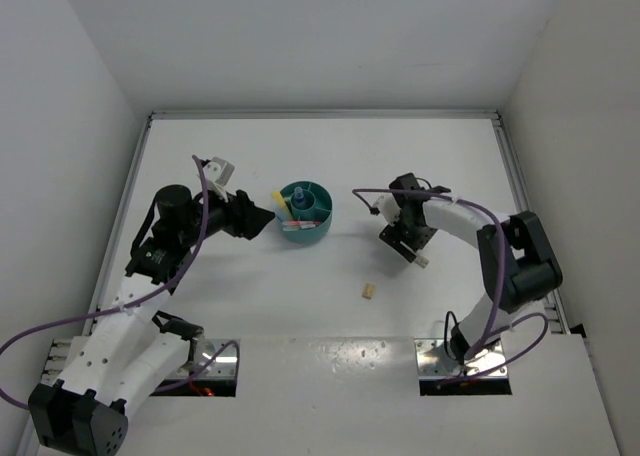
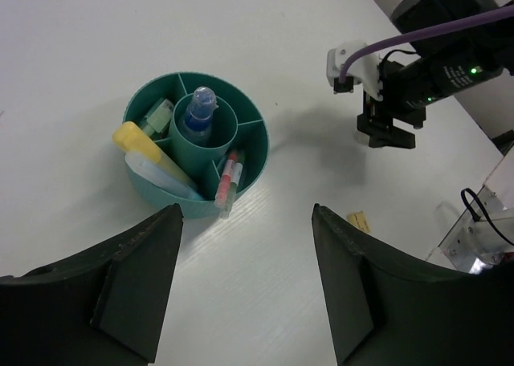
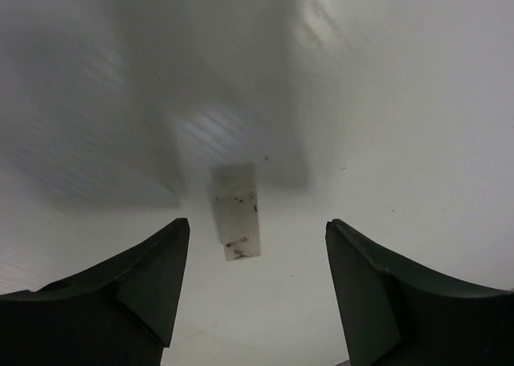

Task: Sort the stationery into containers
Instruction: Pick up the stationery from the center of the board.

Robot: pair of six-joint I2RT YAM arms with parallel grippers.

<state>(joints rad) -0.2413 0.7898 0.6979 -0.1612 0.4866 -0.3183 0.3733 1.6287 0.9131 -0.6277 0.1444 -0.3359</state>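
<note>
Nearest of all, two robot arms are sitting bolted at the near edge of a white worktop (image 1: 300,311). The left arm (image 1: 130,336) is reaching far and right, and the right arm (image 1: 515,266) is bending far and left.

Just past the bases, a tiny tan block (image 1: 368,292) is lying alone on the worktop near the middle, well apart from both tools.

A little farther and to the right, the right tool (image 1: 408,248) is pointing down at the worktop with its fingers spread, gripping nothing. In its wrist view a pale speckled block (image 3: 235,211), blurred, is lying flat on the worktop just beyond the gap, touching neither finger.

Farther left, the left tool (image 1: 258,219) is hovering just beside the left side of a teal round organiser (image 1: 325,226), with its fingers spread and empty.

The organiser is standing upright, left of centre.
- A blue-capped tube (image 2: 198,113) is standing in the central well.
- A yellow stick (image 2: 144,145) and a pale blue stick (image 2: 165,177) are lying side by side in the outer ring.
- A mint-green stick (image 2: 158,115) is resting in the next compartment.
- A thin pen with a red band (image 2: 227,177) is leaning in another compartment, its tip poking over the rim on the side facing the left tool.
</note>
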